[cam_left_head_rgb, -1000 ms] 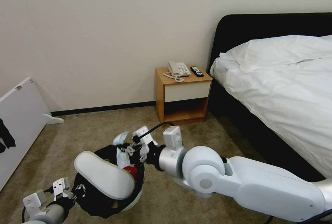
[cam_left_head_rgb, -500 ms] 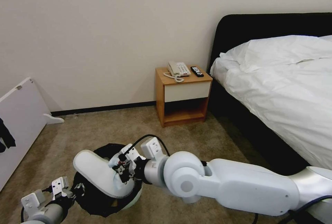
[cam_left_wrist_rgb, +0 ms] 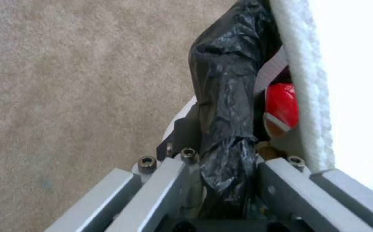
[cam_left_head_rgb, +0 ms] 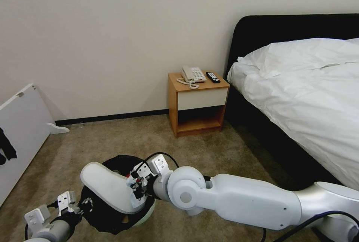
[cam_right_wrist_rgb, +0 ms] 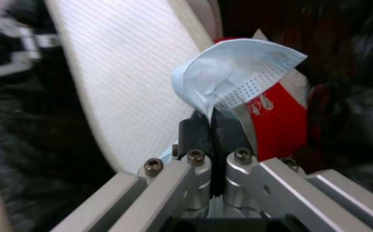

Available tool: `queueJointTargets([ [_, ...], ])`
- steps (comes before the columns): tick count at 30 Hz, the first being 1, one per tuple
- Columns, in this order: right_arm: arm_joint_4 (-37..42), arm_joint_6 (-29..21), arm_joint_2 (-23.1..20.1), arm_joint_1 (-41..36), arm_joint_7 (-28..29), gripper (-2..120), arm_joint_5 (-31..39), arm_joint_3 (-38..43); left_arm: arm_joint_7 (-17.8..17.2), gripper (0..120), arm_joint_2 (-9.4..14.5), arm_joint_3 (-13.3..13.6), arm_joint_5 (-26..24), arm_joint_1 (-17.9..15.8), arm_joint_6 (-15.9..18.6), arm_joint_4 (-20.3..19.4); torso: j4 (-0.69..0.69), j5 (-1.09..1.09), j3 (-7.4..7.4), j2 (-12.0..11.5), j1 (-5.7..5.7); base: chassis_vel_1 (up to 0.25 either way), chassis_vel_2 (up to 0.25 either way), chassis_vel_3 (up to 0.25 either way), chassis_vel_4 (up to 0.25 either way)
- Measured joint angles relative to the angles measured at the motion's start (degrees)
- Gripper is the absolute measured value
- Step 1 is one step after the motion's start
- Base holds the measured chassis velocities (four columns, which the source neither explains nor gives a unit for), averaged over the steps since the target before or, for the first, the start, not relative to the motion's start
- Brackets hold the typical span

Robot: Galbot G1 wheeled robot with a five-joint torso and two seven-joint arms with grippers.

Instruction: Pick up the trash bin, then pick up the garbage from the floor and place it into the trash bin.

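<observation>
The trash bin [cam_left_head_rgb: 144, 212], white with a black bag [cam_left_wrist_rgb: 225, 80] over its rim, hangs just above the floor [cam_left_head_rgb: 112, 141] at lower left. My left gripper [cam_left_head_rgb: 83, 205] is shut on its bagged rim [cam_left_wrist_rgb: 227, 154]. A white slipper [cam_left_head_rgb: 108, 187] sticks out of the bin, and beside it lies a red can [cam_left_wrist_rgb: 281, 106]. My right gripper [cam_left_head_rgb: 136, 186] reaches down into the bin's mouth, shut on a pale-blue mask [cam_right_wrist_rgb: 233, 77]. The mask sits right above a red packet [cam_right_wrist_rgb: 281, 129] and next to the slipper [cam_right_wrist_rgb: 126, 71].
A wooden nightstand [cam_left_head_rgb: 197, 103] with a phone [cam_left_head_rgb: 192, 74] and remote [cam_left_head_rgb: 213, 77] stands against the wall. The bed [cam_left_head_rgb: 310, 100] takes up the right side. A white board [cam_left_head_rgb: 20, 129] leans at the left. Open carpet lies between bin and nightstand.
My right arm has swung left and down, carrying the mask from above the bin's far rim into its mouth. The left gripper and the bin have stayed put.
</observation>
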Motion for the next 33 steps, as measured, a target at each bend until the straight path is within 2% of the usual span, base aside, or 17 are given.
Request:
queueJointTargets([
  [6, -4.77, 0.79, 2.6, -0.8, -1.4, 0, -1.33, -0.61, 0.08, 1, -0.01, 0.05, 0.06, -0.02, 0.0, 0.4, 0.01, 0.0, 0.0, 0.0, 0.0, 0.0, 0.0, 0.0, 0.0],
  [13, -4.77, 1.01, 3.01, -0.89, -1.11, 0, -1.29, -0.54, 0.35, 1, -0.08, 0.16, 0.16, -0.26, 0.0, 0.87, 0.01, 0.0, 0.0, 0.0, 0.0, 0.0, 0.0, 0.0, 0.0],
  [16, -3.57, 1.15, 2.9, -0.9, -0.69, 6, -1.14, 0.17, 0.4, 1, -0.08, 0.25, 0.2, -0.4, 0.0, 1.13, 0.0, 0.0, 0.0, 0.0, 0.0, 0.0, 0.0, 0.0, 0.0],
  [17, -2.75, 1.2, 2.67, -0.9, -0.23, 14, -0.94, 0.56, 0.4, 1, -0.1, 0.32, 0.28, -0.45, 0.0, 1.3, 0.01, 0.0, 0.0, 0.0, 0.0, 0.0, 0.0, 0.0, 0.0],
  [19, -2.16, 1.2, 2.45, -0.9, 0.12, 17, -0.75, 0.83, 0.4, 1, -0.14, 0.37, 0.33, -0.51, 0.0, 1.37, 0.01, 0.0, 0.0, 0.0, 0.0, 0.0, 0.0, 0.0, 0.0],
  [21, -0.57, 1.17, 1.63, -0.91, 1.0, 28, -0.19, 1.41, 0.41, 1, -0.21, 0.55, 0.42, -0.64, 0.0, 1.46, 0.0, 0.0, 0.0, 0.0, 0.0, 0.0, 0.0, 0.0, 0.0],
  [22, -0.57, 1.17, 1.63, -0.91, 1.0, 28, -0.19, 1.41, 0.41, 1, -0.21, 0.55, 0.42, -0.64, 0.0, 1.46, 0.0, 0.0, 0.0, 0.0, 0.0, 0.0, 0.0, 0.0, 0.0],
  [23, 0.25, 1.14, 1.26, -0.91, 1.54, 37, 0.05, 1.64, 0.41, 1, -0.26, 0.6, 0.44, -0.7, 0.0, 1.48, 0.0, 0.0, 0.0, 0.0, 0.0, 0.0, 0.0, 0.0, 0.0],
  [24, 0.73, 1.08, 1.03, -0.91, 1.79, 40, 0.26, 1.79, 0.41, 1, -0.28, 0.63, 0.45, -0.72, 0.0, 1.49, 0.0, 0.01, 0.0, 0.0, 0.0, 0.0, 0.0, 0.0, 0.0],
  [27, 1.26, 1.02, 0.77, -0.9, 2.14, 45, 0.54, 1.96, 0.4, 1, -0.29, 0.64, 0.46, -0.72, 0.0, 1.49, 0.0, 0.01, 0.0, 0.0, 0.0, 0.0, 0.0, 0.0, 0.0],
  [29, 2.24, 0.83, 0.24, -0.9, 2.77, 57, 1.03, 2.15, 0.35, 1, -0.38, 0.64, 0.49, -0.73, 0.0, 1.49, 0.0, 0.01, 0.0, 0.0, 0.0, 0.0, 0.0, 0.0, 0.0],
  [30, 2.24, 0.83, 0.24, -0.9, 2.77, 57, 1.03, 2.15, 0.35, 1, -0.38, 0.64, 0.49, -0.73, 0.0, 1.49, 0.0, 0.01, 0.0, 0.0, 0.0, 0.0, 0.0, 0.0, 0.0],
  [33, 2.96, 0.59, 0.08, -0.92, 3.46, 73, 1.44, 2.27, 0.34, 1, -0.42, 0.62, 0.53, -0.67, 0.0, 1.49, 0.0, 0.01, 0.0, 0.0, 0.0, 0.0, 0.0, 0.0, 0.0],
])
